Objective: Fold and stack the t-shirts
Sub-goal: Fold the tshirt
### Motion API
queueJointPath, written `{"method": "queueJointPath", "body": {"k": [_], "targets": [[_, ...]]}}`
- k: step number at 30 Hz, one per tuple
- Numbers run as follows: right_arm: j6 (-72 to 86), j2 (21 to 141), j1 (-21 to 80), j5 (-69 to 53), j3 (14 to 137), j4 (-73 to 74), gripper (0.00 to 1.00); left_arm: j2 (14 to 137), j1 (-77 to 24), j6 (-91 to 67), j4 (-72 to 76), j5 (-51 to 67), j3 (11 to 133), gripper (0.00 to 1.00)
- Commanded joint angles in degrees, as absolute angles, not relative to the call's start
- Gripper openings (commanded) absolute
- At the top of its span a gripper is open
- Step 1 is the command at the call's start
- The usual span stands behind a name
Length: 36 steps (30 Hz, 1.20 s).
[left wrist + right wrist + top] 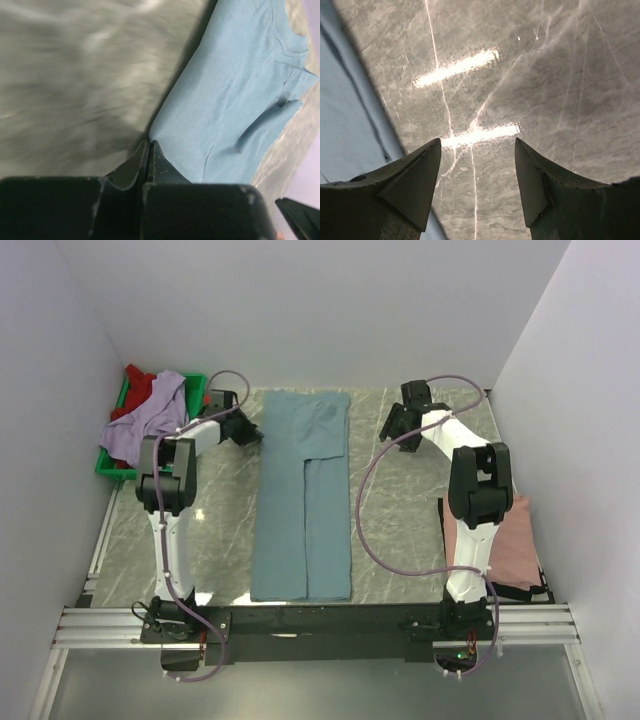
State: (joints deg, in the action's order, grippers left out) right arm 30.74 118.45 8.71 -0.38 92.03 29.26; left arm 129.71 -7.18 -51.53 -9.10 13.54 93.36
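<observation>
Cloth nearest the arm bases is the salmon pink t-shirt (505, 540), lying folded at the near right edge of the table (400, 540), beside the right arm's base and partly hidden by that arm. Down the middle of the table lies the grey-blue t-shirt (300, 500), its sides folded in so that it makes a long narrow strip. Its long axis runs from the near edge straight away to the far side, with the collar end, as far as I can tell, farthest off.

Both grippers are up at that far end, one on each flank. The left gripper (243, 429) is at the strip's left edge. Its wrist view shows the fingers (134, 166) pressed together with the cloth's edge running into their tips, so I judge that it pinches the shirt there. The right gripper (402, 423) hangs over bare marble, apart from the strip's right edge. Its wrist view shows the jaws standing wide with nothing between them and the blue cloth lying off to their left.

The next move turns on that. To fold the strip across its length, the far end has to come toward the near one, and only the left side is held. The right gripper would need to shift left to reach its edge.

Farthest off, in the far left corner, the green tray (108, 468) holds the lavender t-shirt (150, 420), with the red t-shirt (138, 388) behind it.
</observation>
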Motion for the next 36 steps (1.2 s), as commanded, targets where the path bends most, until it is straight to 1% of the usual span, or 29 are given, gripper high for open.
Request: {"method": "queueJointPath", "body": {"k": [1, 2, 3, 4, 5, 8, 11, 12, 13, 15, 16, 17, 18, 19, 20, 21, 22, 23, 25, 26, 27, 28, 31, 32, 33, 36], "targets": [[28.8, 117.1, 9.7, -1.2, 93.8, 29.6, 0.67, 123.9, -5.9, -52.9, -6.2, 8.4, 90.4, 0.01], [28.8, 116.6, 10.1, -1.2, 93.4, 29.6, 0.67, 123.8, -5.5, -52.5, -5.5, 9.9, 90.3, 0.01], [28.9, 116.0, 10.4, -1.4, 92.8, 29.5, 0.67, 123.8, -5.5, -51.9, -5.6, 10.6, 90.6, 0.05], [29.0, 114.1, 10.5, -1.4, 90.8, 29.3, 0.67, 124.0, -5.4, -50.0, -6.1, 11.2, 91.3, 0.15], [29.3, 112.8, 10.8, -1.4, 89.5, 28.8, 0.67, 123.9, -5.4, -48.9, -6.6, 12.2, 92.2, 0.34], [30.4, 106.8, 11.9, -3.0, 83.2, 27.2, 0.67, 120.2, -5.4, -46.0, -9.7, 11.3, 92.2, 0.55], [32.1, 99.2, 14.1, -4.4, 75.5, 25.3, 0.67, 112.9, -5.4, -45.2, -14.0, 6.9, 89.5, 0.6], [33.0, 97.2, 15.6, -4.6, 73.3, 24.6, 0.67, 110.8, -5.4, -45.1, -16.0, 3.2, 87.4, 0.6], [33.4, 93.0, 16.3, -4.9, 68.7, 24.3, 0.67, 106.6, -5.4, -45.3, -20.0, 1.2, 86.1, 0.6], [34.9, 88.4, 18.1, -7.5, 63.2, 22.8, 0.66, 101.4, -5.4, -45.5, -22.5, -1.8, 79.8, 0.57], [35.6, 83.5, 19.9, -8.6, 57.2, 22.0, 0.66, 96.0, -5.4, -46.3, -23.7, -4.1, 77.4, 0.52], [36.4, 80.9, 21.2, -11.0, 54.2, 21.4, 0.62, 93.4, -5.4, -46.7, -26.1, -4.9, 74.9, 0.49], [38.2, 78.4, 22.4, -12.3, 51.4, 20.1, 0.6, 90.6, -5.4, -46.9, -26.6, -5.1, 69.5, 0.47], [39.2, 74.0, 23.6, -13.4, 46.1, 19.2, 0.59, 84.9, -5.5, -47.1, -27.1, -4.9, 66.6, 0.43], [40.0, 71.8, 26.6, -15.0, 43.9, 18.7, 0.59, 81.9, -5.6, -47.1, -27.9, -4.3, 61.2, 0.4], [41.6, 68.1, 28.0, -15.6, 39.9, 18.3, 0.58, 78.9, -5.8, -47.0, -28.4, -3.9, 58.5, 0.37], [42.5, 66.4, 29.2, -16.6, 38.1, 17.8, 0.55, 73.3, -6.1, -46.2, -28.4, -3.0, 55.8, 0.34], [43.5, 64.6, 31.2, -18.1, 36.1, 17.0, 0.51, 70.5, -6.5, -45.5, -28.6, -1.2, 53.5, 0.32], [47.4, 60.7, 33.2, -21.8, 31.8, 13.8, 0.49, 63.8, -6.9, -44.8, -30.6, 0.4, 48.3, 0.3], [48.8, 59.8, 36.3, -22.3, 30.8, 12.8, 0.47, 61.7, -8.2, -45.0, -31.1, 2.1, 46.6, 0.28], [51.0, 58.8, 37.8, -22.2, 30.1, 11.5, 0.47, 58.5, -9.1, -46.0, -32.6, 4.0, 43.9, 0.24], [52.0, 58.7, 39.0, -21.8, 30.0, 11.3, 0.46, 57.2, -10.3, -46.5, -33.3, 5.3, 42.6, 0.24], [55.0, 58.5, 45.2, -20.0, 29.2, 10.1, 0.45, 53.2, -20.2, -52.5, -36.1, 3.7, 39.9, 0.2], [55.8, 58.4, 46.3, -19.7, 28.7, 9.8, 0.45, 52.4, -24.3, -54.3, -36.5, 4.0, 38.4, 0.16], [57.0, 58.0, 47.9, -19.2, 27.6, 9.2, 0.45, 51.7, -26.1, -58.1, -36.8, 4.3, 37.4, 0.14], [59.1, 57.3, 49.3, -18.5, 24.6, 7.1, 0.45, 48.6, -31.9, -63.2, -37.6, 3.4, 32.3, 0.13]]}}
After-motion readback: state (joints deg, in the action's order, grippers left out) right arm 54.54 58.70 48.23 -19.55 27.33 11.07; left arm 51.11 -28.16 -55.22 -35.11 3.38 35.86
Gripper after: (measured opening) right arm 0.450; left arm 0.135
